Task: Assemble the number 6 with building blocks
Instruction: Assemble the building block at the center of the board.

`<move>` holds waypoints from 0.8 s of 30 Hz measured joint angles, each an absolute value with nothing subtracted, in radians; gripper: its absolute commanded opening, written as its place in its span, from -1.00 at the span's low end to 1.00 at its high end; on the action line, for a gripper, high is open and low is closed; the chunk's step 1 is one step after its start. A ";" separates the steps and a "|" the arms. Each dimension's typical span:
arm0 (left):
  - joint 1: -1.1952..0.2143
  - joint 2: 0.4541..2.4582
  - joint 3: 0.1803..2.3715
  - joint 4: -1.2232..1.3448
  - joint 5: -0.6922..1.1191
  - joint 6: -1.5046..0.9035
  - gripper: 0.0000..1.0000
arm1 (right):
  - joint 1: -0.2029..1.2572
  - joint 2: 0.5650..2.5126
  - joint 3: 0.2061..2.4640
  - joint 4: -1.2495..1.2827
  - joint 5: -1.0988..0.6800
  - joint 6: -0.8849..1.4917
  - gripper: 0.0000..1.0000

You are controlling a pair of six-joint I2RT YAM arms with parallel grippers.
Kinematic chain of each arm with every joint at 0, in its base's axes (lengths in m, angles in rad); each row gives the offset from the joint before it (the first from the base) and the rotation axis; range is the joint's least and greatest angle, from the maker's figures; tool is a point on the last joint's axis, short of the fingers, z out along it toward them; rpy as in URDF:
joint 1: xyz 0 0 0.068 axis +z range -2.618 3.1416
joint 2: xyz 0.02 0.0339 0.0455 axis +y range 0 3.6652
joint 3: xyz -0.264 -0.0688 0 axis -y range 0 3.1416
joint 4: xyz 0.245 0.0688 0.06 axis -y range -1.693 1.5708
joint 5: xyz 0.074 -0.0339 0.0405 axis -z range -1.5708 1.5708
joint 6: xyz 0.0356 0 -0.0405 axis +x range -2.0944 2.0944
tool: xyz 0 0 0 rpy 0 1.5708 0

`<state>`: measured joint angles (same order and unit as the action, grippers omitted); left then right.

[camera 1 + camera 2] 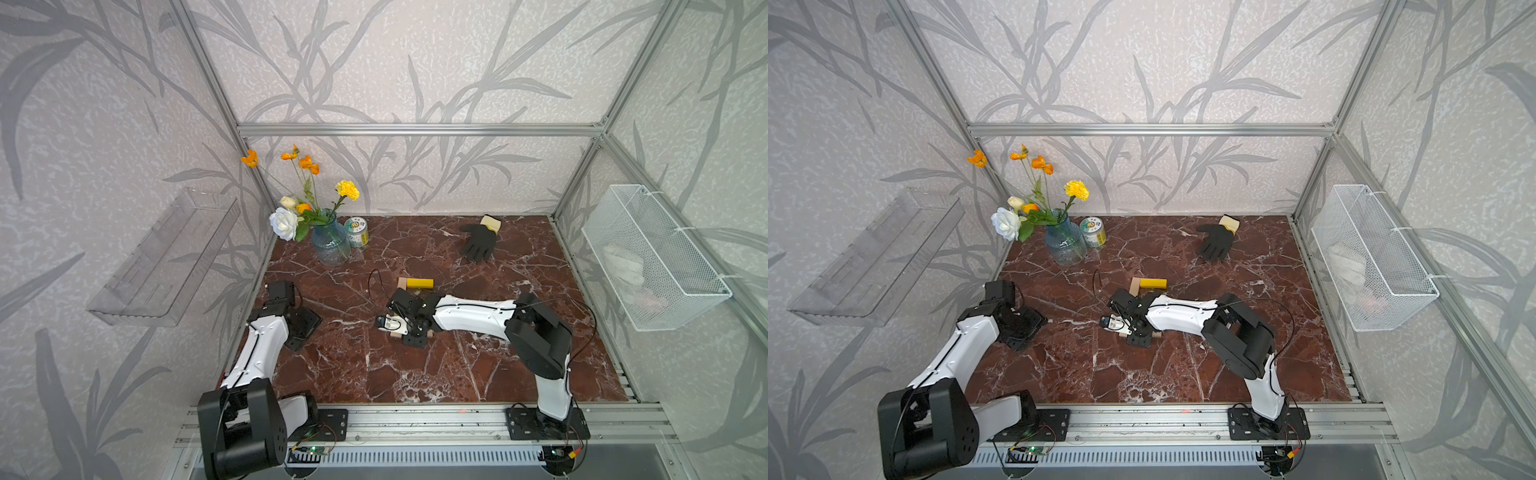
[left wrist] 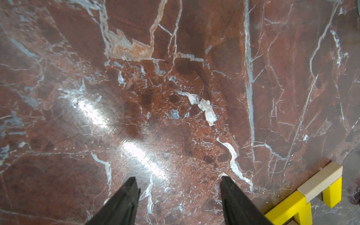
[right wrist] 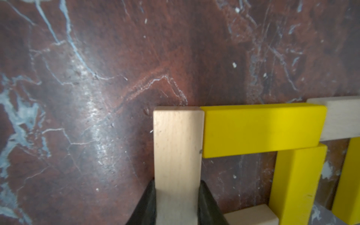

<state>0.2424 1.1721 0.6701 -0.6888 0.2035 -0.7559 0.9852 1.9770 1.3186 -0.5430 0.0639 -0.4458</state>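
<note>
1. In both top views the right arm point(image 1: 473, 318) lies over the number 6 point(image 1: 419, 283). Most of it is hidden. Only one yellow bar point(image 1: 1153, 283) and a bit of pale wood peek out.
2. In the right wrist view the right gripper point(image 3: 177, 185) pinches a pale bar point(image 3: 178, 144). The bar's near end runs off the edge.
3. There, a second pale block point(image 3: 342, 118) and a yellow block point(image 3: 348, 185) are cut off too.
4. In the left wrist view only the tips of the left gripper point(image 2: 178, 178) show. The corner blocks point(image 2: 288, 210) are cut off.
5. The white thing point(image 1: 623, 262) in the mesh basket point(image 1: 685, 291) is too blurry to name.
6. The words on the can point(image 1: 356, 232) are too small to read.
</note>
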 measured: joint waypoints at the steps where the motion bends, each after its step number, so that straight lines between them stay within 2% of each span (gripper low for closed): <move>1: 0.242 1.172 0.670 -0.687 0.204 -0.756 0.37 | 0.983 1.977 1.318 -0.542 0.064 -0.446 -1.00; 24: 0.242 1.172 0.664 -0.680 0.203 -0.761 0.37 | 0.970 1.964 1.291 -0.507 0.050 -0.466 -1.00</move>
